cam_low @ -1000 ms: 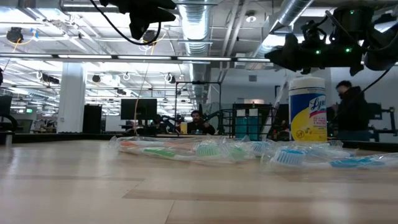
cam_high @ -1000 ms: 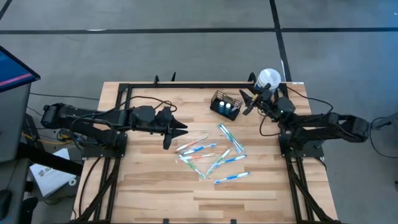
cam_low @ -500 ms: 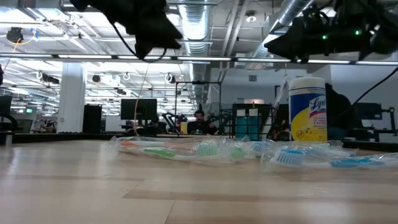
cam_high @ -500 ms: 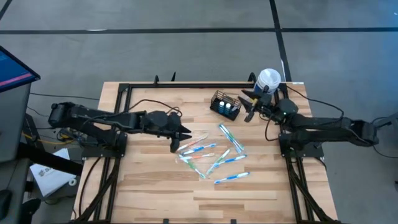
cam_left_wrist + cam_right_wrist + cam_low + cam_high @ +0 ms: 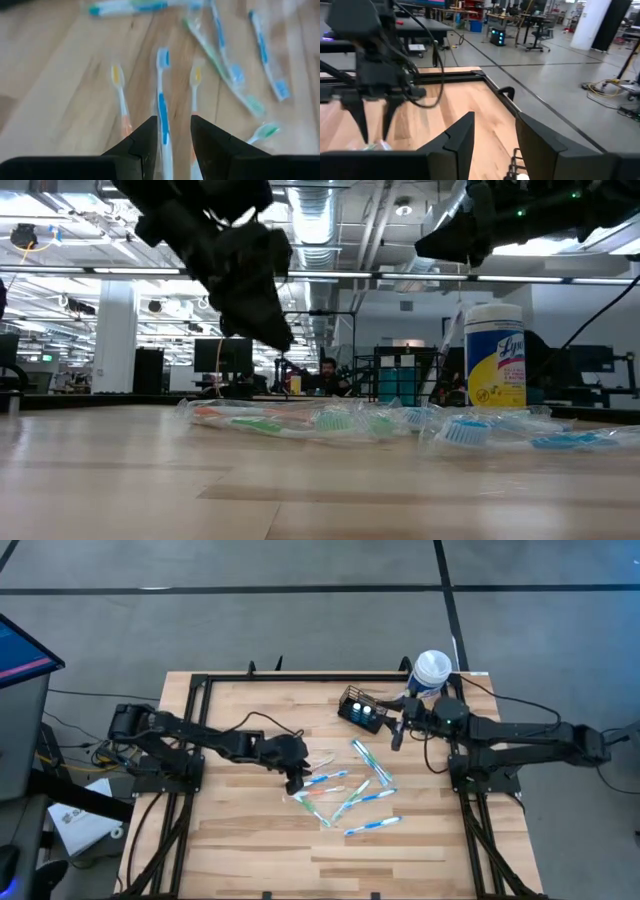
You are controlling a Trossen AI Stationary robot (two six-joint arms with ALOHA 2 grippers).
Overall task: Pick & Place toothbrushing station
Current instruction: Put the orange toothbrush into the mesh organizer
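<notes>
**Both arms over the table, nothing gripped**

High view: black wire-mesh caddy [image 5: 362, 710] sits on the wooden table [image 5: 230, 830] near the far edge, right of centre, just beside the white-lidded wipes canister [image 5: 431, 669]. Right gripper [image 5: 397, 730] hangs just beside the caddy's right side, not visibly touching it. Left gripper [image 5: 296, 778] is over the left end of the scattered wrapped toothbrushes [image 5: 345, 790] at mid-table.

Low view: toothbrushes [image 5: 400, 423] lie in a row across the tabletop; wipes canister [image 5: 495, 356] stands upright behind them on the right. Left gripper [image 5: 262, 320] hangs above the table on the left, the right arm at upper right. Caddy not made out here. A person [image 5: 327, 376] sits far back in the room.

Left wrist view: fingers [image 5: 145, 142] parted, a blue-handled toothbrush [image 5: 162, 107] lined up in the gap between them, not clamped; orange-handled toothbrushes either side.

Right wrist view: fingers [image 5: 462, 137] parted, gripping nothing. The left arm's gripper [image 5: 374, 112] shows farther off, fingers spread, pointing down at the table.
</notes>
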